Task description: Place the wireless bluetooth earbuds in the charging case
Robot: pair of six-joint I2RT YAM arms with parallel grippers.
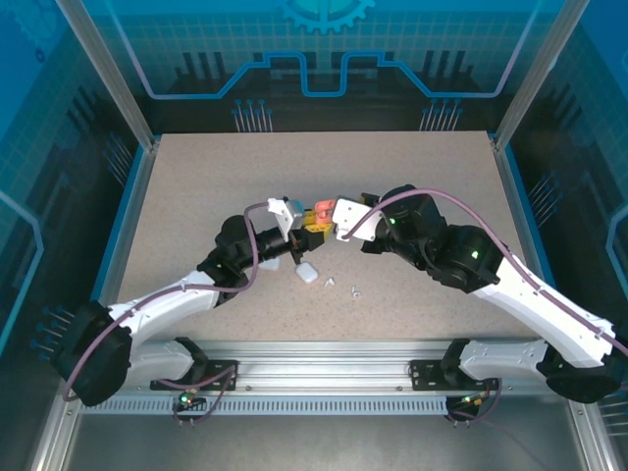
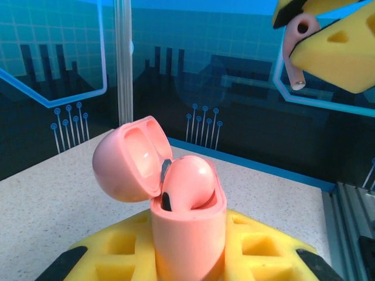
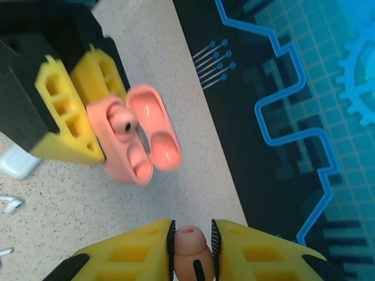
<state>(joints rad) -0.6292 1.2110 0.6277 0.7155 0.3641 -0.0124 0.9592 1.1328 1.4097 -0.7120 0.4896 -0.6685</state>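
Note:
My left gripper is shut on a salmon-pink charging case, holding it above the table. Its lid is hinged open. One pink earbud sits in a socket of the case. In the right wrist view the other socket is empty. My right gripper is shut on a second pink earbud, pinched between its yellow fingers. It hovers a short way from the open case. From the left wrist view that earbud's stem hangs at the upper right, apart from the case.
A white case lies on the speckled table below the grippers. Two white earbuds lie just to its right. Blue walls and metal posts ring the table, with a rail along the near edge.

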